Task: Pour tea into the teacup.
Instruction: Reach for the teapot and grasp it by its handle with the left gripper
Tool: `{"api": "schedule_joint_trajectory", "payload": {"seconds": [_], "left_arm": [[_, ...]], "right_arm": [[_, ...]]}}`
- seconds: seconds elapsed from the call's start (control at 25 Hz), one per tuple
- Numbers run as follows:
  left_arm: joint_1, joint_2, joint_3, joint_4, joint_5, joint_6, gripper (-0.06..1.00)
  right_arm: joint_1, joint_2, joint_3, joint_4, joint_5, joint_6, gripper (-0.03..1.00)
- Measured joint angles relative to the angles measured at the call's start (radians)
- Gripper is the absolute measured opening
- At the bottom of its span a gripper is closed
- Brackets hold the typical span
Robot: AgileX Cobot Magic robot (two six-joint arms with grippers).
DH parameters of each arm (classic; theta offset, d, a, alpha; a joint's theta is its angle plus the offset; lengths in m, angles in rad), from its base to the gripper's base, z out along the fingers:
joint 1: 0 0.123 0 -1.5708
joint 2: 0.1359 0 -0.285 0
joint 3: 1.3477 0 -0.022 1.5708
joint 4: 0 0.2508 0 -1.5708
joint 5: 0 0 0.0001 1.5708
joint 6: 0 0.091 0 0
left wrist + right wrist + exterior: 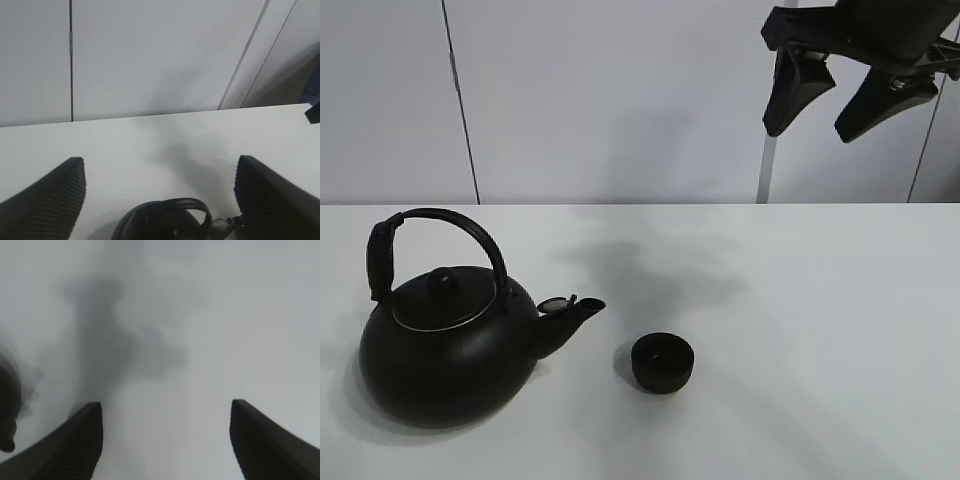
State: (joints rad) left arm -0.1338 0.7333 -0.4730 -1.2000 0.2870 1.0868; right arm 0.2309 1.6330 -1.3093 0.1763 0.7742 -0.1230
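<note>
**Both hands open and empty, teacup well clear of them**

The small, round, black handleless teacup (662, 362) stands upright on the plain white worktop (820, 330). It is near the front edge and about midway between the left and right edges. Just to its left, but not touching it, is the short spout of a big round black metal kettle (450, 350) with an arched handle and a knobbed lid. The kettle fills the area toward the front left corner.

The right hand (808, 130) hangs high in the air toward the far right corner, well apart from the teacup, which lies lower, forward and to the left of it. Its two black ribbed fingers (85, 440) are spread wide with nothing between them.

The left hand (160, 165) is also spread wide and grips nothing. It hovers above the kettle (170, 215), and the arched handle shows low between its fingers (55, 195). How far it is from the teacup cannot be told.
</note>
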Motion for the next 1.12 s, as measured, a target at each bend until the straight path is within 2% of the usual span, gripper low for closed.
{"api": "schedule_joint_trajectory", "payload": {"seconds": [0.08, 0.16, 0.32, 0.4, 0.52, 0.6, 0.68, 0.76, 1.12], "left_arm": [[0.0, 0.0, 0.02, 0.062, -0.014, -0.045, 0.59], [0.0, 0.0, 0.033, 0.171, -0.029, -0.144, 0.59], [-0.043, -0.024, 0.047, 0.509, -0.132, -0.508, 0.59], [-0.102, -0.06, 0.074, 0.69, -0.239, -0.694, 0.59], [-0.168, -0.082, 0.138, 0.894, -0.371, -0.92, 0.59], [-0.181, -0.077, 0.173, 0.986, -0.416, -1.006, 0.59], [-0.181, -0.069, 0.202, 1.046, -0.444, -1.054, 0.59], [-0.181, -0.061, 0.226, 1.068, -0.465, -1.07, 0.59], [-0.181, -0.06, 0.356, 1.078, -0.531, -1.077, 0.59]], "right_arm": [[0.0, 0.0, 0.0, 0.0, -0.053, 0.0, 0.5], [0.0, 0.0, 0.0, 0.001, -0.108, 0.0, 0.5], [0.0, 0.0, 0.0, 0.003, -0.194, 0.0, 0.5], [0.0, 0.0, 0.0, 0.003, -0.226, 0.0, 0.5], [0.0, 0.0, 0.0, 0.004, -0.263, 0.0, 0.5], [0.0, 0.0, 0.0, 0.004, -0.279, 0.0, 0.5], [0.0, 0.0, 0.0, 0.004, -0.285, 0.0, 0.5], [0.0, 0.0, 0.0, 0.004, -0.29, 0.0, 0.5], [0.0, 0.0, 0.0, 0.006, -0.295, 0.0, 0.5]]}}
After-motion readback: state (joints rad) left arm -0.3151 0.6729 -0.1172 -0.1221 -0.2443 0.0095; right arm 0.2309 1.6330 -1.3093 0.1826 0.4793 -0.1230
